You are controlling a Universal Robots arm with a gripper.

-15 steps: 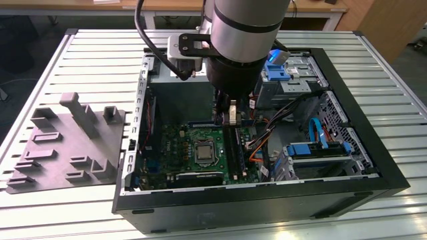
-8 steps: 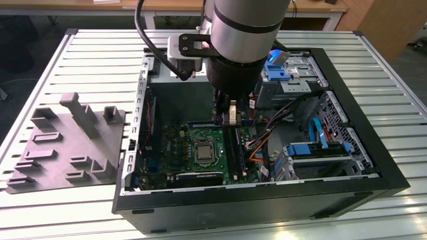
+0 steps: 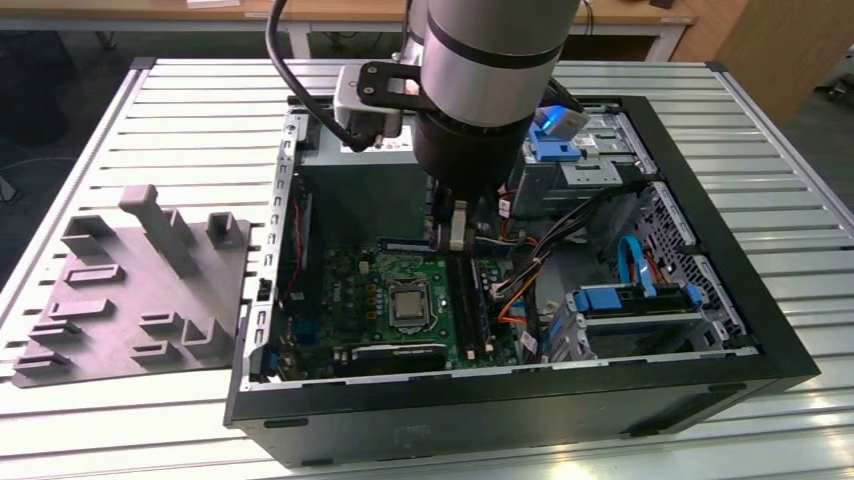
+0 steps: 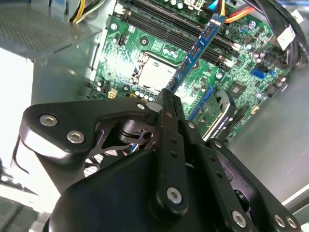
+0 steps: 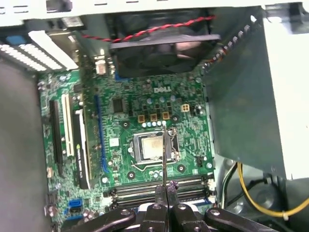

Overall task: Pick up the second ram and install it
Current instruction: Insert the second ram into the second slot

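1. Slatted metal tabletop [image 3: 174,90] carries open PC case [image 3: 534,410]; grey tray [image 3: 120,300] just beside its wall.
2. Gripper [image 4: 166,94] inside case, clamped on second ram [image 4: 199,47], stick over mobo [image 4: 130,43] slots.
3. Case walls stand apart from it all round.

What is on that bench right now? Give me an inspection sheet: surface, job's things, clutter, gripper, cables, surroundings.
Surface: slatted metal table carrying an open computer case.
Job's things: the second ram is held edge-on above the motherboard, by the memory slots; whether it touches a slot cannot be told.
Clutter: grey moulded tray on the table, at the exterior view's left of the case.
Gripper: gripper inside the case, shut on the middle of the ram.
Cables: red-black fan lead, yellow wires, blue cables, all apart from the ram.
Surroundings: wooden desk behind the table.
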